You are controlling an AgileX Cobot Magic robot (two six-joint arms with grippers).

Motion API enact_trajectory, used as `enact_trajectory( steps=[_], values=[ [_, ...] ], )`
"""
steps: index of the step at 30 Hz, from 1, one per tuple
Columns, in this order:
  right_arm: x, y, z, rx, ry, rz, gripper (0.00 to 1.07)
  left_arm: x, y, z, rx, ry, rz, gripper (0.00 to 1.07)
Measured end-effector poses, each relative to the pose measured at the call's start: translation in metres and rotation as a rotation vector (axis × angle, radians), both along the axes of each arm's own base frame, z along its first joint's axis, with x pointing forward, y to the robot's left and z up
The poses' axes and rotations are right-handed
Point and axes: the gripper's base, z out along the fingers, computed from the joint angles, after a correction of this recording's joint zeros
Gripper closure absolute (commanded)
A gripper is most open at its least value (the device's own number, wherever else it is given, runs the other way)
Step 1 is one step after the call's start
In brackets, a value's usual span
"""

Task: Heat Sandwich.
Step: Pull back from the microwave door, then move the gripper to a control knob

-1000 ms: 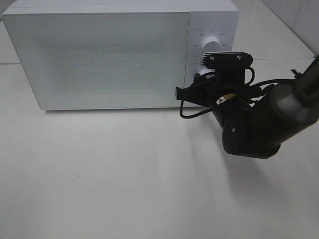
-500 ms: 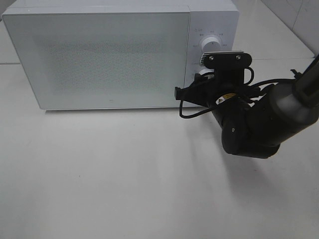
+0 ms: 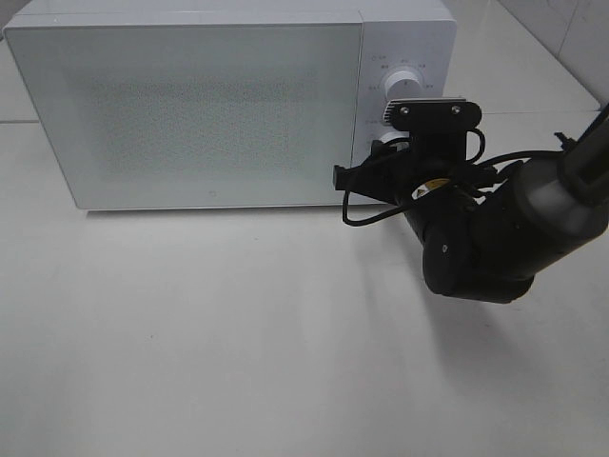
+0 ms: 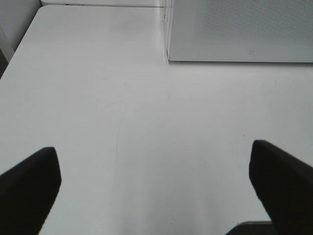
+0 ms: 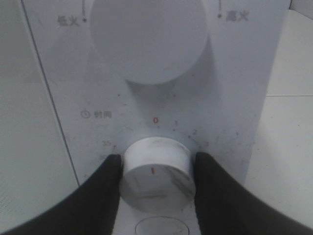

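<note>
Currently gripped: right fingers (image 5: 100, 196) clamp the timer dial (image 5: 155, 169), one on each side.
Left fingers (image 4: 29, 191): spread wide, holding nothing, over the desk (image 4: 146, 122).
Power dial (image 5: 146, 39): untouched, at 12 o'clock of the timer dial.
Sandwich: not in view; you may judge it sits behind the closed microwave (image 3: 209, 105) door, at 11 o'clock.
Handling: likely light, soft, crushable; take it gently by the crust edges.
Count: one microwave, two dials, two pairs of fingers, no sandwich seen.
</note>
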Motion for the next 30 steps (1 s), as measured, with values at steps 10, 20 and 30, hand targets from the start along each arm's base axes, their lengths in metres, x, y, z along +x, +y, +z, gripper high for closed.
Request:
enact_trajectory(
  steps=[10,20,30],
  values=[
    [0.0004,0.0001,-0.0006,0.281,-0.001,-0.058,0.95,0.0,0.0,0.0,0.0,0.0,0.0,0.06],
    [0.0003,0.0,-0.0005,0.789,0.031,-0.146,0.95,0.0,0.0,0.0,0.0,0.0,0.0,0.06],
    [-0.0007,-0.001,-0.0012,1.198,0.067,-0.228,0.95,0.0,0.0,0.0,0.0,0.0,0.0,0.06]
  ],
)
